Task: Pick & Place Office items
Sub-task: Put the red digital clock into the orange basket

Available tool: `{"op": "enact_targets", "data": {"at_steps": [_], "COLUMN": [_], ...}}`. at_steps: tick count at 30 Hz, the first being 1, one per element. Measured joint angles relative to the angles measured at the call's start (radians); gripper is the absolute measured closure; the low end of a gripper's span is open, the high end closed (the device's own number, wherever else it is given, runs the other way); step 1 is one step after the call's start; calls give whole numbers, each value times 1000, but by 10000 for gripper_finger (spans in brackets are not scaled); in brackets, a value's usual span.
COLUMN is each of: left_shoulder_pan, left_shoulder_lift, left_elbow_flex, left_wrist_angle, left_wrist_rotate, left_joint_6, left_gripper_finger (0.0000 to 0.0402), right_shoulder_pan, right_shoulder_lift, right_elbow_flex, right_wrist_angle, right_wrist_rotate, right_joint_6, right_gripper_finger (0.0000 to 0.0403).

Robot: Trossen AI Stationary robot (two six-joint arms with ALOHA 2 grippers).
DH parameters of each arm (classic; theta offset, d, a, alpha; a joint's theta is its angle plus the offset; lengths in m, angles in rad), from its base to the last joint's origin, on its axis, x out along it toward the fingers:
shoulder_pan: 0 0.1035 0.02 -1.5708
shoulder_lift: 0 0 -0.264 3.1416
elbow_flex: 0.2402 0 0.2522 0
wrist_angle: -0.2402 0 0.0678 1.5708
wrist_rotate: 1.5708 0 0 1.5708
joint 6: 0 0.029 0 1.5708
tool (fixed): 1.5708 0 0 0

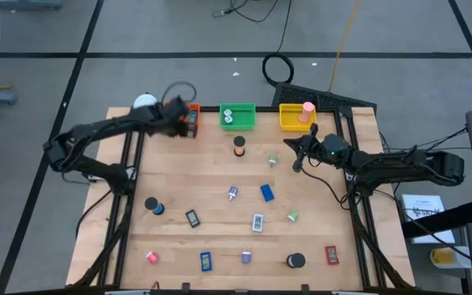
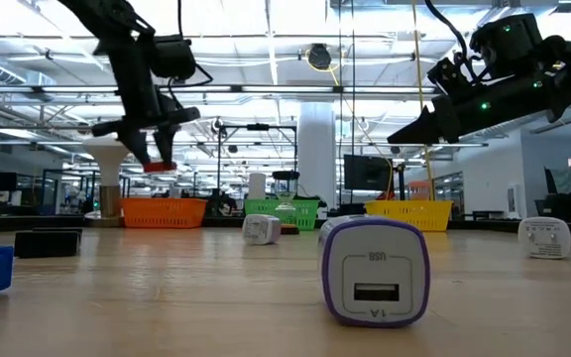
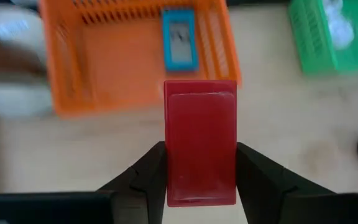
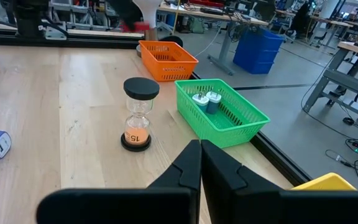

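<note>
Left wrist view gives me the red flat piece clamped upright between my left gripper jaws, held in the air just short of the orange tray, where a blue piece lies. My right gripper, jaws clenched on nothing, hovers near the yellow tray.

Three trays along table's far edge
</note>
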Motion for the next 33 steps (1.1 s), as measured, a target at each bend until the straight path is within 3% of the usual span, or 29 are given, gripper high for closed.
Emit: {"op": "enact_targets", "data": {"at_steps": [5,12,17,33], "left_shoulder_pan": [91,90,97,159], "left_shoulder_lift": [82,258,353,483], "left_elbow_flex": [91,224,289,297], "left_wrist_angle": [31,25,-15,-5], "left_wrist_rotate": [41,26,-52,-134], "left_joint_6": [65,72,24,-48], "left_gripper_finger": [250,250,250,250], "right_shoulder_pan": [0,0,0,1], "right_shoulder_lift": [0,0,0,0], "right_elbow_flex": [0,0,0,0], "right_wrist_angle": [3,3,3,3], "right_wrist_rotate": [0,0,0,0], "right_joint_6": [0,0,0,0], "right_gripper_finger": [399,399,399,399]}}
